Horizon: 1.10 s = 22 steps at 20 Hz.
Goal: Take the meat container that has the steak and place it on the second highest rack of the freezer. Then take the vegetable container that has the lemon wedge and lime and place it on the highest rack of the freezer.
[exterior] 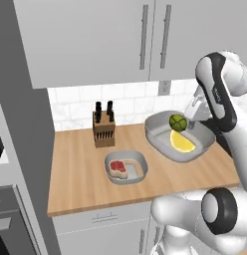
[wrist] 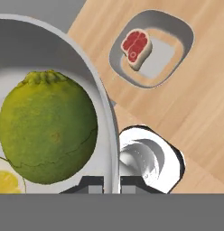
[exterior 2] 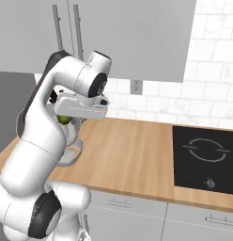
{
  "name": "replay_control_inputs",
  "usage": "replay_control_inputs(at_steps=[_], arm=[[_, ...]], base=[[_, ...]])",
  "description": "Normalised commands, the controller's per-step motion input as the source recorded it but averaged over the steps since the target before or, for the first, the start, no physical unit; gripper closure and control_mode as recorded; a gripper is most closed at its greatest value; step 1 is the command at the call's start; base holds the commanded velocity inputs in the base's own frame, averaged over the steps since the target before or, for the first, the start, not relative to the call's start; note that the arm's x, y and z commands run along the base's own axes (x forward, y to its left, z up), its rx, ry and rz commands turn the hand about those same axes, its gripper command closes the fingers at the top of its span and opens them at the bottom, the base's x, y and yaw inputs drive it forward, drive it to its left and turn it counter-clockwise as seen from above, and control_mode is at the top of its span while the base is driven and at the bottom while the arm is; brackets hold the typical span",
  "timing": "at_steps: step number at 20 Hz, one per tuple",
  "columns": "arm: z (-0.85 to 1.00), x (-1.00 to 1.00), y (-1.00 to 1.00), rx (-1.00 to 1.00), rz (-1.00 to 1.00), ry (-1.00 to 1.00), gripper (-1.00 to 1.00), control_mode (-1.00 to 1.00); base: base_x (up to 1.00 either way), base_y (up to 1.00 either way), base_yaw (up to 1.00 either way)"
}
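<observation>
- The big grey container [exterior: 179, 135] with the lime [exterior: 178, 121] and the lemon wedge [exterior: 182, 142] is held tilted in the air, wholly off the wooden counter [exterior: 80, 174]. My reading is that it is being lifted by its rim, which would explain the slant.
- In the hand view the lime [wrist: 47, 131] looms very close, and a sliver of the lemon wedge [wrist: 7, 181] lies beside it, low inside the bowl. Both seem to have slid toward the lower side.
- The gripper [wrist: 112, 182] is pinched almost fully together on the thin wall of the big container [wrist: 105, 113]. The rim runs straight down between its 2 fingertips [wrist: 93, 184], so it holds the container by that edge.
- From the left base view the gripper [exterior: 194, 115] sits at the container's back edge, well out from the tiled wall.
- The smaller grey container [exterior: 126, 167] with the steak [exterior: 118, 168] rests flat on the counter, well apart from the gripper. The hand view shows the steak [wrist: 136, 47] lying inside it, untouched.
- Judging by this, the meat step is not done, yet the arm has taken the fruit container.
- A knife block [exterior: 103, 127] stands by the wall, clear of both containers.
- A rim pinch on a tilted bowl looks risky: the round lime could roll out.
</observation>
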Motion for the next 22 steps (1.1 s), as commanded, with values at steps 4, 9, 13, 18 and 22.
replay_control_inputs(at_steps=[4, 9, 13, 18, 22], arm=[[0.19, -0.51, 0.55, 0.0, 0.1, -0.18, 1.0, -1.0], [0.0, -0.1, 0.06, 0.0, 0.0, -0.02, 1.0, 1.0], [0.0, 0.0, 0.0, 0.0, 0.0, 0.0, 1.0, 1.0], [0.0, 0.0, 0.0, 0.0, 0.0, 0.0, 1.0, 1.0], [0.0, 0.0, 0.0, 0.0, 0.0, 0.0, 1.0, 1.0]], base=[[0.0, 0.0, 0.0], [0.0, 0.0, 0.0], [-0.24, 0.0, 0.0], [-0.8, -0.14, 0.12], [-0.23, 0.04, 0.0]])
